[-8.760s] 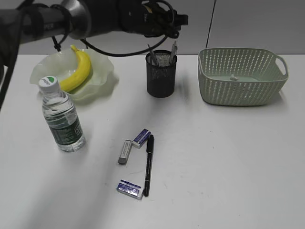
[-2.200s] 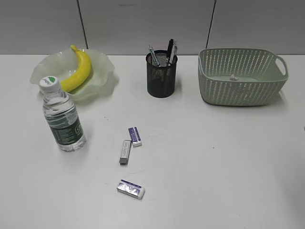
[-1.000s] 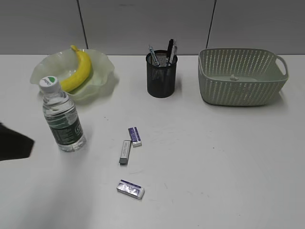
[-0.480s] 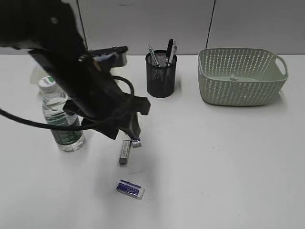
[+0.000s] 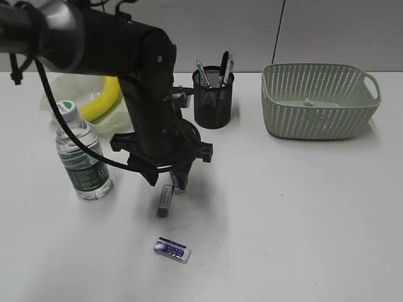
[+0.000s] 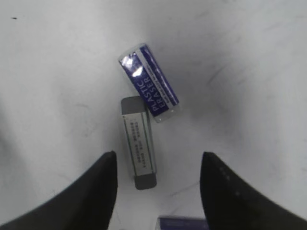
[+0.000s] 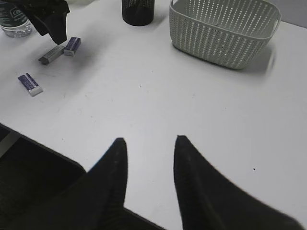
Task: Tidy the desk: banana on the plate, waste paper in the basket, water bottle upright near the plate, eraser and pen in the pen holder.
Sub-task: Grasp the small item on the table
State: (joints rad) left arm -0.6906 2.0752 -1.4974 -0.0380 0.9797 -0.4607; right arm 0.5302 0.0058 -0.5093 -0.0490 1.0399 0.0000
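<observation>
My left gripper (image 5: 175, 179) is open and hangs low over two erasers on the desk (image 5: 296, 207). In the left wrist view its fingers (image 6: 158, 154) straddle the lower end of a grey eraser (image 6: 138, 141), with a blue eraser (image 6: 149, 82) just beyond. A third eraser (image 5: 172, 250) lies nearer the front. The pen holder (image 5: 213, 100) holds several pens. The banana (image 5: 104, 97) lies on the plate (image 5: 60, 85), partly behind my arm. The water bottle (image 5: 82, 157) stands upright. The waste paper (image 5: 308, 102) lies in the basket (image 5: 318, 104). My right gripper (image 7: 150, 139) is open and empty.
My left arm crosses from the upper left over the plate and hides part of it. The right gripper hovers above the desk's front edge (image 7: 43, 148), out of the exterior view. The basket (image 7: 225, 26) stands at the back right.
The pen that lay among the erasers now stands in the pen holder. My left arm has swung in from the left and come down over the two upper erasers.
</observation>
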